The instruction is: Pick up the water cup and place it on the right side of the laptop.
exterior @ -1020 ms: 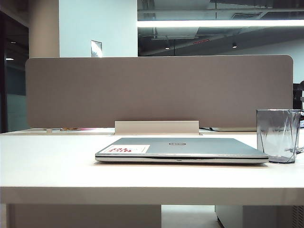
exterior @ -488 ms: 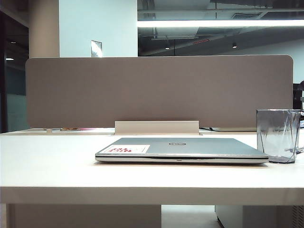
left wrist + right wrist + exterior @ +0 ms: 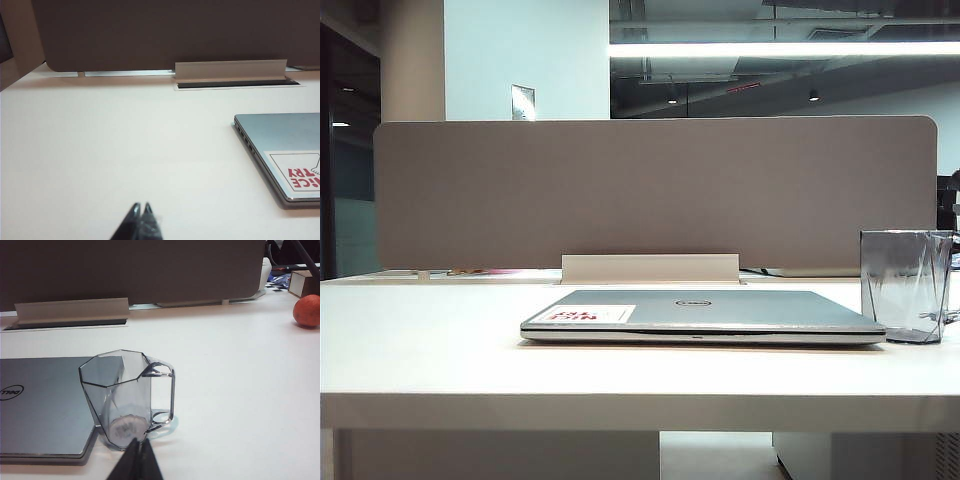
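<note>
Left hand: fingers pressed together, holding nothing, low over bare white surface. Ahead of it and off toward the right hand's side lies the laptop, lid shut, flat on the surface; the white sticker with red print is visible on the lid corner nearest this hand. The hand is well apart from the laptop.

Right hand: fingers pressed together, holding nothing. The cup stands upright just ahead of the fingertips; whether they touch its base cannot be told. The cup is clear with a grey tint, faceted, with a handle on the side turned away from the laptop. It rests on the surface just beside the laptop's right edge; the laptop lies alongside, round logo showing on the lid.

In the exterior view neither hand appears. The cup stands at the right end of the laptop.

Beyond both hands a raised grey cable flap sits at the back of the surface, then a brown divider panel. Far off past the right hand, an orange-red ball rests on the surface.
</note>
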